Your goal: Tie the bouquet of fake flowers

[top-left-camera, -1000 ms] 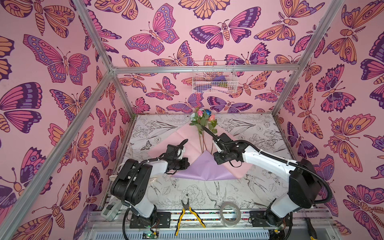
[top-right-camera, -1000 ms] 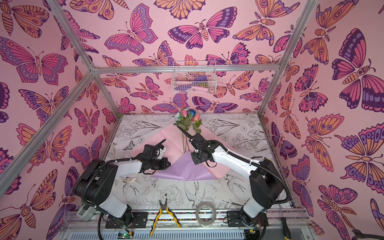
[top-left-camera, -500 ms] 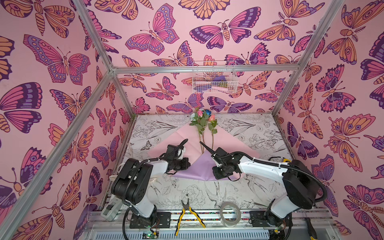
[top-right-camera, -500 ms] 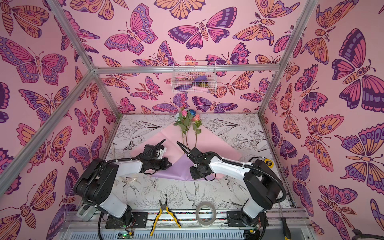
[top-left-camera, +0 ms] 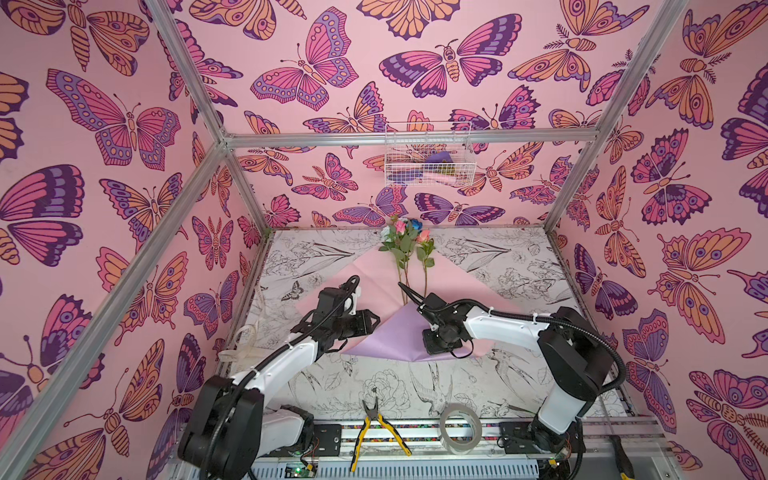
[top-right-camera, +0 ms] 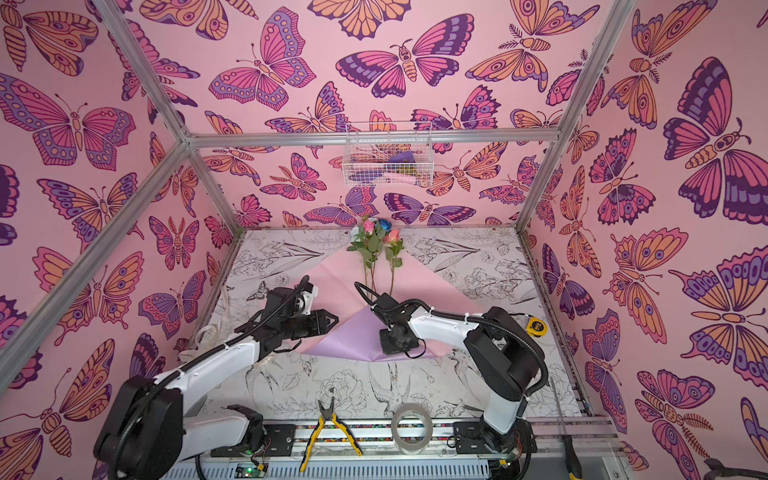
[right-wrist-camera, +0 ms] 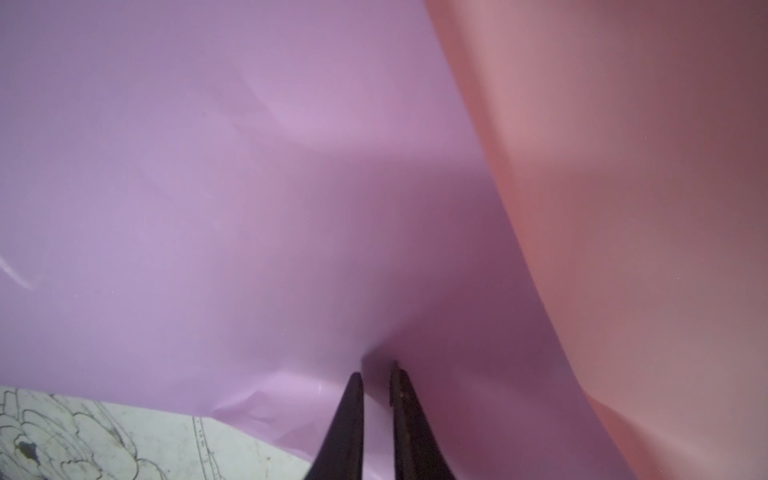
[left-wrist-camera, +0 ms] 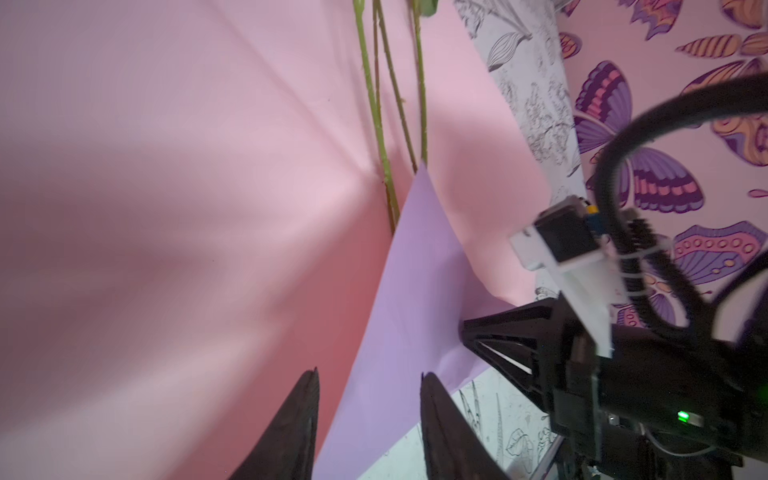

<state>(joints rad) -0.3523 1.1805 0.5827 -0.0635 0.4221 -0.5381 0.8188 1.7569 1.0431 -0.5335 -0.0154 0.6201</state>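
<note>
The bouquet wrap (top-left-camera: 390, 336), a smooth matte pink sheet with a lilac triangular flap folded over, lay at the center of both top views on the line-drawn bench (top-left-camera: 332, 386). The fake flowers (top-left-camera: 409, 245), on thin green stems, pointed toward upper center. The right gripper (right-wrist-camera: 376, 370) pinched a raised lilac ridge. The left gripper (left-wrist-camera: 368, 374) stood released, its 2 tapered black fingers apart.

Left tool (left-wrist-camera: 369, 372) raised, jaws parted. Right tool (right-wrist-camera: 375, 370) angled down, jaws nearly closed, pinching lilac wrapping paper (right-wrist-camera: 208, 187).
</note>
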